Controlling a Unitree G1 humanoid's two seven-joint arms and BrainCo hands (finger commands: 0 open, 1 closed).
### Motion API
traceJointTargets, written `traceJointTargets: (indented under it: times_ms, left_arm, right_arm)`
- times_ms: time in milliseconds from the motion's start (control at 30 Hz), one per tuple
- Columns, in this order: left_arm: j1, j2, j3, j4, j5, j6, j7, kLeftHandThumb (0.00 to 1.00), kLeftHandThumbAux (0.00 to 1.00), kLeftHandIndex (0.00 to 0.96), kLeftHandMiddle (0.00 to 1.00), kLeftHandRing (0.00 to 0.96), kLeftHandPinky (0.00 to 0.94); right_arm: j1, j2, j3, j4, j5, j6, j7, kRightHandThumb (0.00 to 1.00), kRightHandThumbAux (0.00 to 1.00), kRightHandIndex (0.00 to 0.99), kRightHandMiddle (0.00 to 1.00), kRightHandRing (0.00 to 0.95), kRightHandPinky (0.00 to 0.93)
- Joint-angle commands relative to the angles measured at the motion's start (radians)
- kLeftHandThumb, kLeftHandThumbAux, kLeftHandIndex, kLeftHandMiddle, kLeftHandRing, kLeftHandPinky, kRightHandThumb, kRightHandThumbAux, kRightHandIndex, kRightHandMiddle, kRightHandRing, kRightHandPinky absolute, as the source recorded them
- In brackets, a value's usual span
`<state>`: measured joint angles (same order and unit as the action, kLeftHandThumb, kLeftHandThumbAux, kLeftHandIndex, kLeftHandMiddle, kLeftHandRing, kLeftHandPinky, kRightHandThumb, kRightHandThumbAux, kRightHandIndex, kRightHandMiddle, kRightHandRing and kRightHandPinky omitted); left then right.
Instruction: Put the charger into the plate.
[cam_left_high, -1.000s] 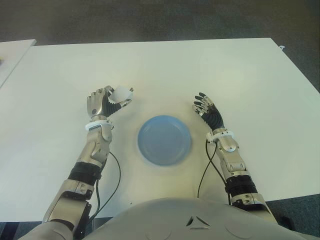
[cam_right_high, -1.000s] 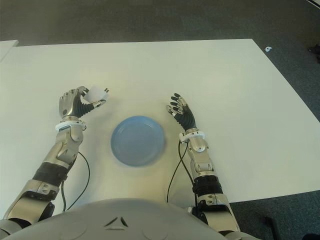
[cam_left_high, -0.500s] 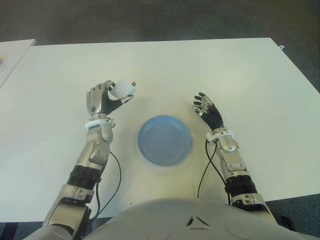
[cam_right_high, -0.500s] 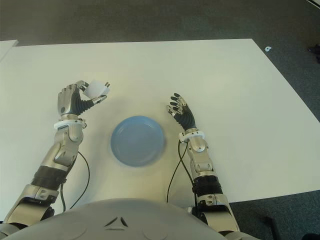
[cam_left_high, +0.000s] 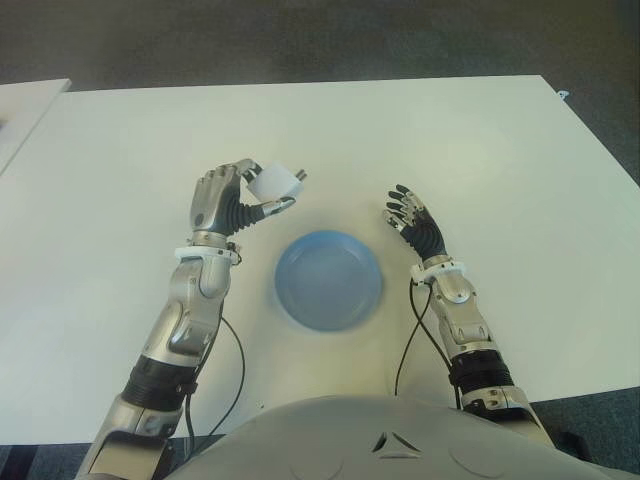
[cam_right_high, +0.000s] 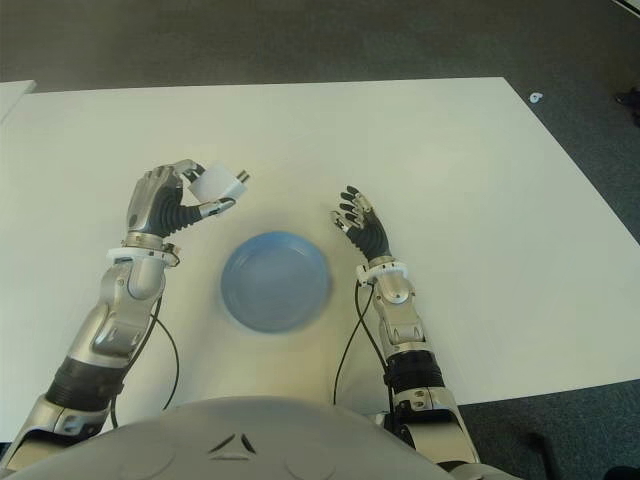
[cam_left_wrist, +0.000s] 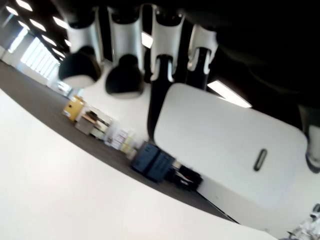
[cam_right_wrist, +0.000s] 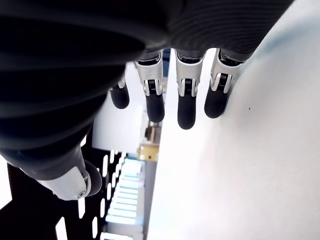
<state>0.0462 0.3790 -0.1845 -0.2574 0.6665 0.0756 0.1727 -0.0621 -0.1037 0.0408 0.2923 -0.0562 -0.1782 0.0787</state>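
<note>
Above the table (cam_left_high: 120, 160), left of the blue plate (cam_left_high: 329, 279), your left hand (cam_left_high: 228, 200) clamps the white charger (cam_left_high: 273, 183). Carry it over the plate's centre, lower, then release. Your right hand (cam_left_high: 415, 222), fingers spread and empty, shows right of the plate.

- The charger (cam_left_high: 273, 182) is plain white, with a small metallic tip.
- The plate (cam_left_high: 329, 280) is solid light blue, unpatterned.
- The surface (cam_left_high: 480, 150) is plain white.
- The left hand (cam_left_high: 228, 200) is silver-grey with black fingers (cam_left_high: 262, 210).
- The right hand (cam_left_high: 415, 226) is black; its wrist is silver with a white band.
- The floor (cam_left_high: 300, 40) is dark grey.
</note>
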Motion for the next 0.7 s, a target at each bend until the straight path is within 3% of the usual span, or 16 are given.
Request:
traceJointTargets:
  times_ms: [33,433,700]
  left_arm:
    - [0.03,0.022,-0.007,-0.044,-0.021,-0.028,-0.083,0.74,0.694,0.444,0.846,0.846,0.855]
    - [0.035,0.053,0.001,-0.028,-0.057,-0.182,-0.127,0.746,0.694,0.443,0.864,0.865,0.858]
    - [0.038,0.052,0.005,-0.006,-0.059,-0.226,-0.139,0.749,0.694,0.443,0.883,0.873,0.867]
  right_arm:
    - [0.001,0.001,0.008,0.011,-0.014,0.011,-0.002,0.223,0.617,0.0,0.15,0.156,0.139]
    - [0.0,0.009,0.013,0.011,-0.018,0.006,-0.01,0.251,0.632,0.0,0.155,0.165,0.153]
    - [-0.001,0.013,0.016,0.009,-0.021,0.004,-0.016,0.252,0.633,0.0,0.161,0.17,0.157]
